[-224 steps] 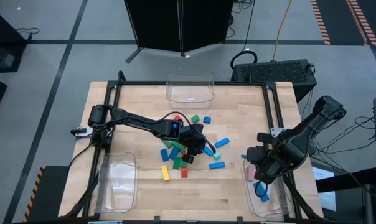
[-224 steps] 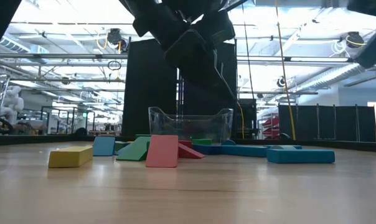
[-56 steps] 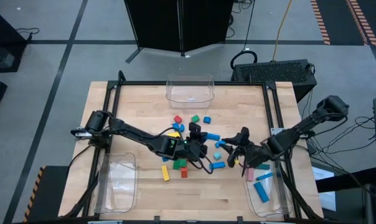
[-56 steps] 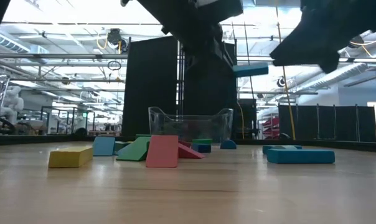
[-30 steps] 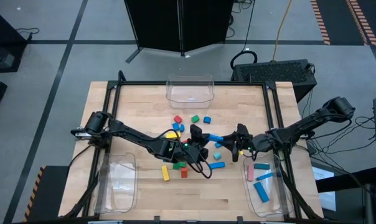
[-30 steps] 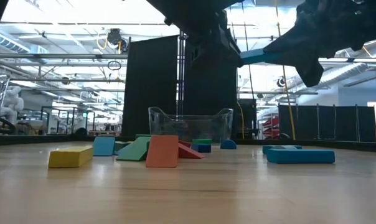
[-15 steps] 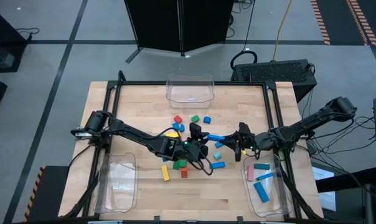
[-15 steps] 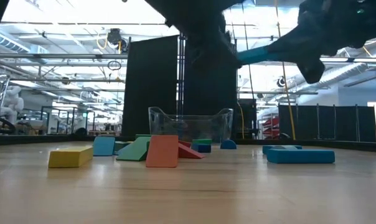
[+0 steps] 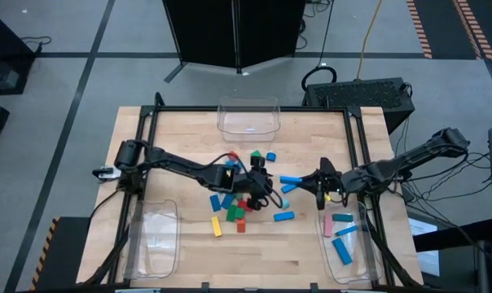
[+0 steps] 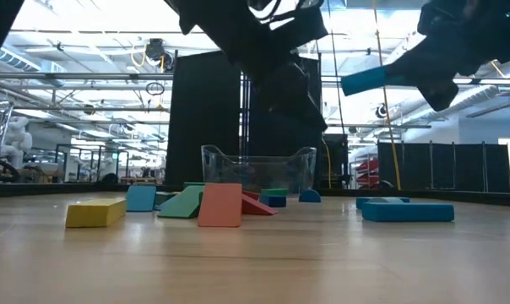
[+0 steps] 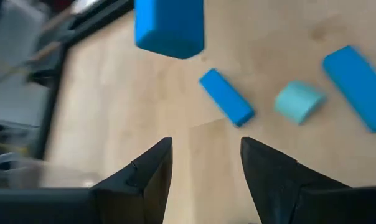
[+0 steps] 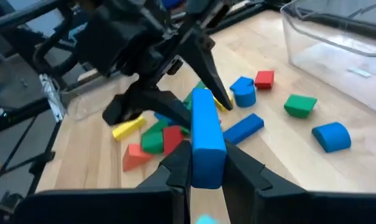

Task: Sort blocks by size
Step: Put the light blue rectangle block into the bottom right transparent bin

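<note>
My right gripper (image 9: 308, 182) is shut on a long blue bar (image 9: 290, 180) held above the table's middle; the bar also shows in the low view (image 10: 365, 81). My left gripper (image 9: 269, 184) is open and empty just left of the bar's free end (image 11: 169, 25), its fingers (image 11: 152, 167) apart over bare wood. The other blocks (image 9: 238, 202), in red, green, yellow, blue and cyan, lie flat on the table below and to the left. My right gripper (image 12: 206, 165) pinches the blue bar's end nearest the table's right side (image 12: 206, 155) between its two fingers. The fingers come level from the table's right and lie along the bar. The bar sticks out past the fingertips toward the left gripper, lifted clear of the table.
A clear bin (image 9: 248, 115) stands at the far edge, another (image 9: 152, 240) at the near left. A third (image 9: 344, 242) at the near right holds pink and blue blocks. A blue bar (image 9: 283, 216) and a cyan piece (image 11: 299, 101) lie loose under the grippers.
The blue bar, which reached from my left gripper to my right gripper, now stands clear of the left one and is held by the right alone. My right gripper has drawn back toward the table's right with the bar. My left arm has shifted toward the far edge.
</note>
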You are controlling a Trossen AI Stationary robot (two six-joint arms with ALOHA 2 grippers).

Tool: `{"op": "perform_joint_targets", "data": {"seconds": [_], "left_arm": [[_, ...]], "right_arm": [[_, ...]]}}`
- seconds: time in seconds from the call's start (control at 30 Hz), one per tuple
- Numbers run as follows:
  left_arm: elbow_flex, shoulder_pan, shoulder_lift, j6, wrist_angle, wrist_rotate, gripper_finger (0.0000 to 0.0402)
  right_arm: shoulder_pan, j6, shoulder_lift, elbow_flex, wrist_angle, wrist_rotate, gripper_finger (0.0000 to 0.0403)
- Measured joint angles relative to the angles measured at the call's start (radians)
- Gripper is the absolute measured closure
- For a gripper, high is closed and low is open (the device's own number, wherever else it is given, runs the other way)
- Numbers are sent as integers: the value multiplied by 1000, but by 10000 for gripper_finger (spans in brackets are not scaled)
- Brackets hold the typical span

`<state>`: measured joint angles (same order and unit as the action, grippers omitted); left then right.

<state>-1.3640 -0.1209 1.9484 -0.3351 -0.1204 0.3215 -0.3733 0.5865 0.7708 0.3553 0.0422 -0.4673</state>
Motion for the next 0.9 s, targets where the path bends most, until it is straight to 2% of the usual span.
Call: {"op": "perform_joint_targets", "data": {"seconds": [0.13, 0.27, 0.57, 0.73, 0.9], "left_arm": [[0, 30, 0, 41, -1, -133, 210], [0, 50, 0, 46, -3, -215, 210], [0, 66, 0, 42, 13, -241, 210], [1, 67, 9, 42, 31, -253, 210], [1, 68, 33, 42, 63, -273, 210]], "right_arm": [[0, 3, -37, 26, -127, 30, 351], [-12, 20, -53, 124, -377, 29, 351], [-71, 67, -54, 340, -762, 34, 351], [-107, 114, -54, 389, -873, 128, 351], [-147, 135, -50, 391, -893, 251, 351]]}}
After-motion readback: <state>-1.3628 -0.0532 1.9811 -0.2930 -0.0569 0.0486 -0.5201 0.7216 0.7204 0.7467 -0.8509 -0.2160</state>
